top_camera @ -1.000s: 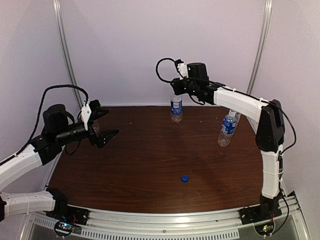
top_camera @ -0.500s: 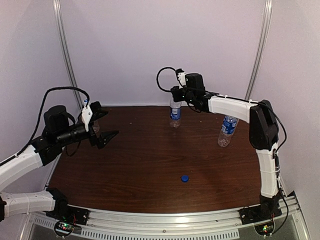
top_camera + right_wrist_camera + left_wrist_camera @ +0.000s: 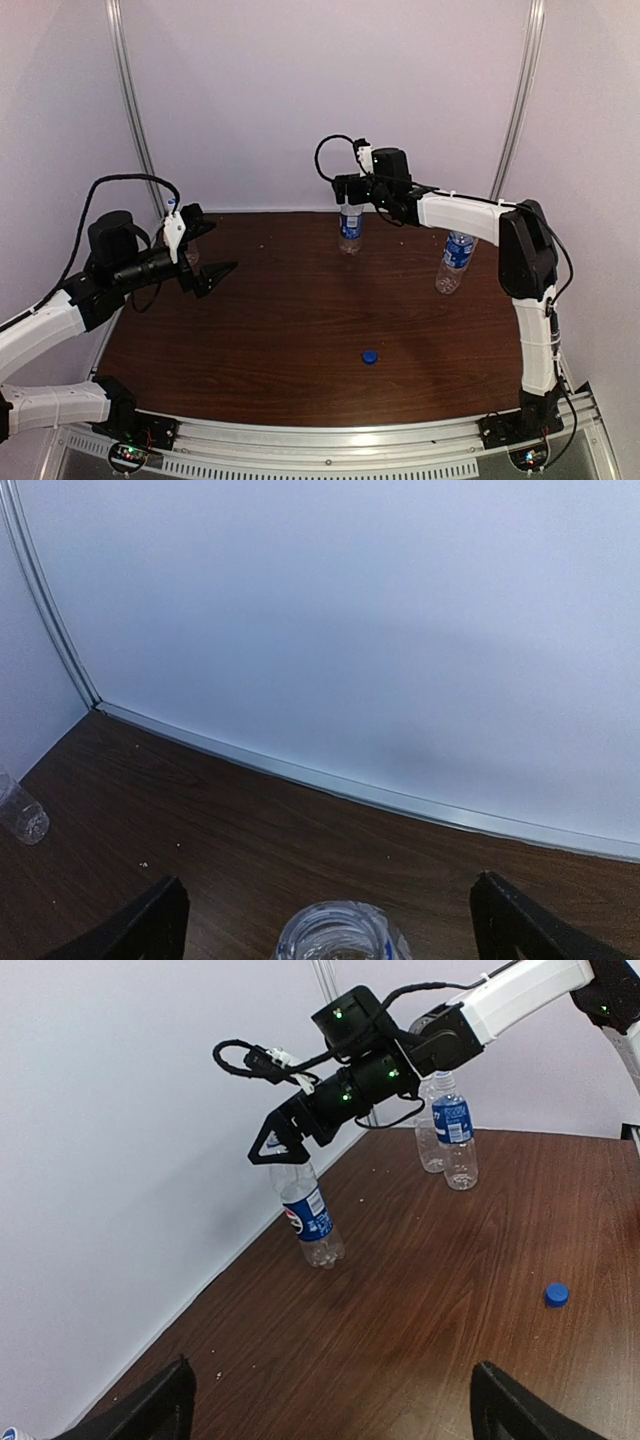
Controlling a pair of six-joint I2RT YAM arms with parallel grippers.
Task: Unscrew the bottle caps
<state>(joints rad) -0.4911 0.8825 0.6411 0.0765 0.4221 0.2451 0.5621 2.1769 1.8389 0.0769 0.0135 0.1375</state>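
Bottle (image 3: pixel 340 935), mouth uncapped, stands at back centre under the wide-spread right gripper (image 3: pixel 328 885) — the left gripper (image 3: pixel 222 245), mid-left, gapes wide too.

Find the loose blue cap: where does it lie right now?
In the top view the blue cap lies alone on the table, near its front edge, just right of centre.

Cannot see the neck of the clear Pepsi-labelled plastic bottle (image 3: pixel 312 1222) behind the black right gripper (image 3: pixel 275 1155). From the right wrist, only its open mouth, body cut by the lower edge. Another clear plastic bottle (image 3: pixel 20 812) cropped at the left edge. Blue-and-white round object (image 3: pixel 8 1433) in the left wrist view's corner, too cropped to name.
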